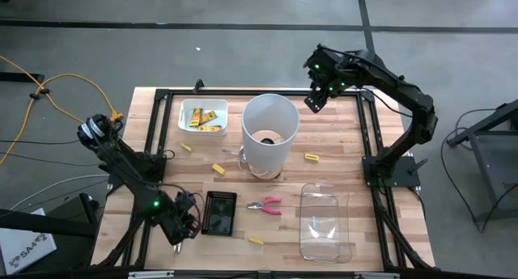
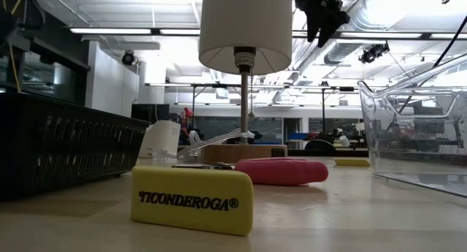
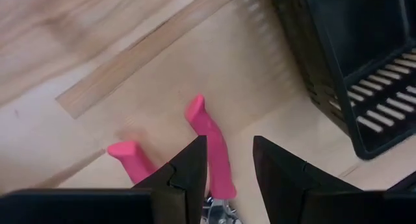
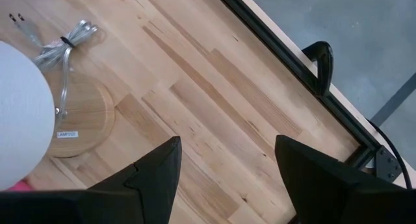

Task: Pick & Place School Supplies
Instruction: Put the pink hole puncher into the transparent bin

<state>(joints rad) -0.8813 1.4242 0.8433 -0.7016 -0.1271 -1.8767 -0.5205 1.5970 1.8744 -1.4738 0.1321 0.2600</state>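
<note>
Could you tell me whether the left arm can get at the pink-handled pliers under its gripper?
Probably yes: the left gripper is open just above the pink-handled pliers, one handle lined up between its fingers, and the black tray sits clear to one side.

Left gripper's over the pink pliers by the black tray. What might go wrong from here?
1. The left gripper, fingers open, straddles only one handle of the pink pliers; the tool may pivot or slip when gripped.
2. The black tray sits close beside; a sideways lift could clip it.
3. The right gripper hangs near the white lampshade and might knock it.
</note>
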